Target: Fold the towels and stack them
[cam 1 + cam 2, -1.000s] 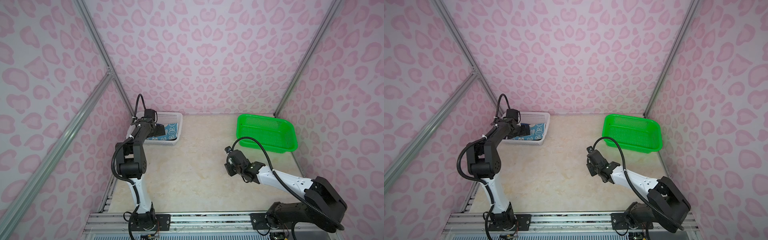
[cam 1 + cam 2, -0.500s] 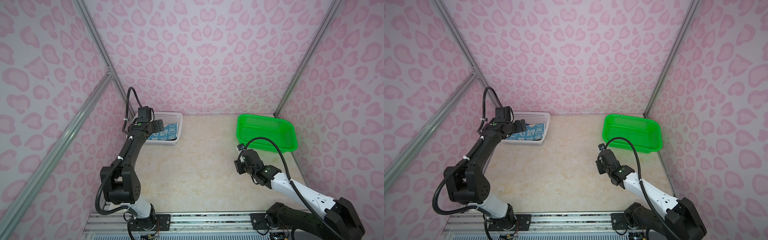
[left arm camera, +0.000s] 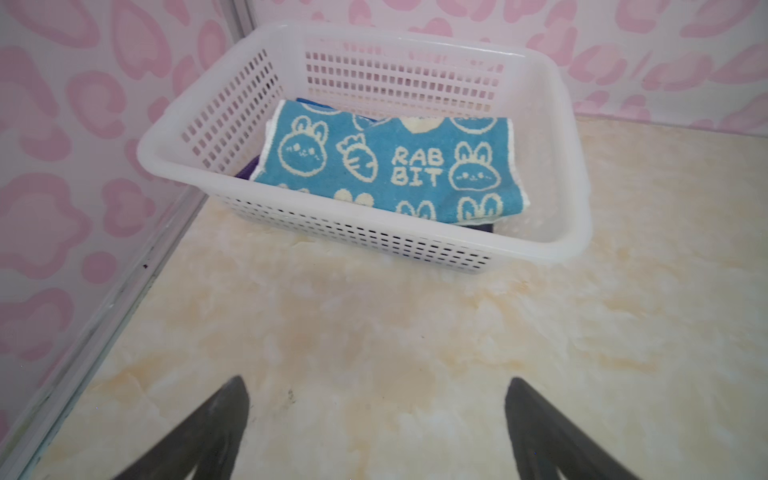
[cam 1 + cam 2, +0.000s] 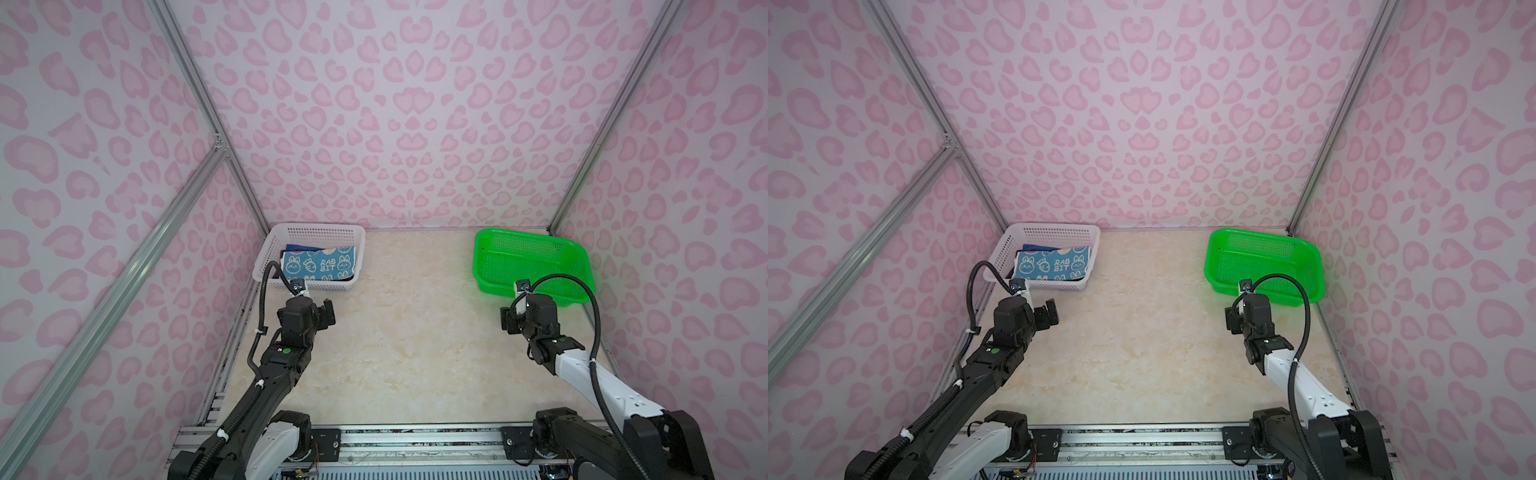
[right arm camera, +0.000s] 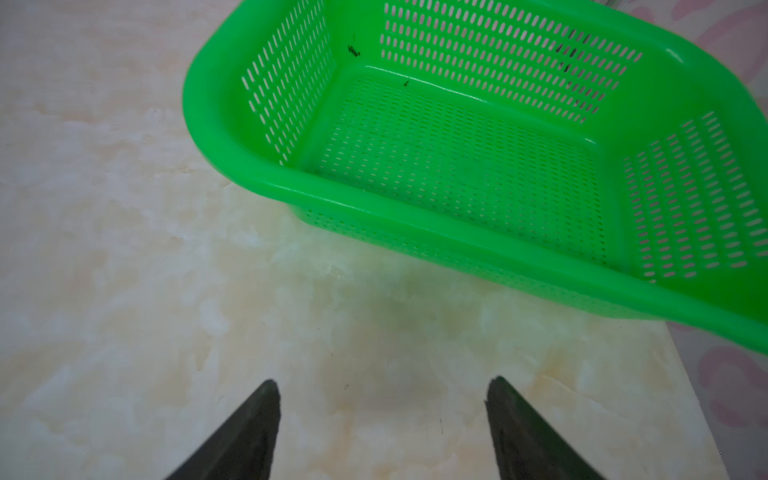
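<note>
Folded towels lie stacked inside white basket, rabbit one on top. Left gripper and right gripper have jaws spread and hold nothing. Stacking looks finished, I think; next move probably only to park arms.

Green perforated basket stands on the cream marbled tabletop. White perforated basket: level with the green basket, well apart to its left. Pink-blotched walls rise just behind the green basket, and an aluminium post meets its far corner. Slotted metal rail: well in front of the green basket, at the tabletop's near edge.
</note>
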Robot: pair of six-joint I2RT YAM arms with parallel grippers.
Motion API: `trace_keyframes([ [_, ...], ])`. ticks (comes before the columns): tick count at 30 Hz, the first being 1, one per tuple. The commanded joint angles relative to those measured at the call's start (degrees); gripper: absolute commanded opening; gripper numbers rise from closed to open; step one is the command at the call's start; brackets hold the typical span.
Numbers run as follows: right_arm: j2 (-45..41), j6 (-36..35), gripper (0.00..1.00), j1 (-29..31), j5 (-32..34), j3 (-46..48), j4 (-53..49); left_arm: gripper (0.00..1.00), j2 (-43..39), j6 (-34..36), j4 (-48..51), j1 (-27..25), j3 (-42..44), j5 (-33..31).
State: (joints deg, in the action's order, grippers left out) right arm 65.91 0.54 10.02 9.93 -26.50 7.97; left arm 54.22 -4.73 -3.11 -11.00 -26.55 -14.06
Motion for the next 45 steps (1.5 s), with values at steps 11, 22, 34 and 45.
trace_keyframes([
  [11, 23.4, -4.3, 0.99, -3.1, -5.4, 5.8, 46.2, 0.98, 15.9, 5.4, -37.9, 3.0, 6.8, -5.5],
  [22, 23.6, -3.4, 1.0, -3.2, -3.8, 4.4, 43.7, 0.99, 35.9, 0.7, -51.5, 8.2, 5.1, -1.3],
  [34, 24.0, -2.7, 1.0, -3.3, -1.6, 4.3, 44.3, 0.98, 34.8, -0.1, -44.0, 9.9, 2.1, 2.7],
  [45, 24.0, -2.8, 1.0, -2.9, -1.2, 4.1, 44.0, 0.98, 35.1, 0.1, -43.0, 10.9, 1.4, 6.4],
])
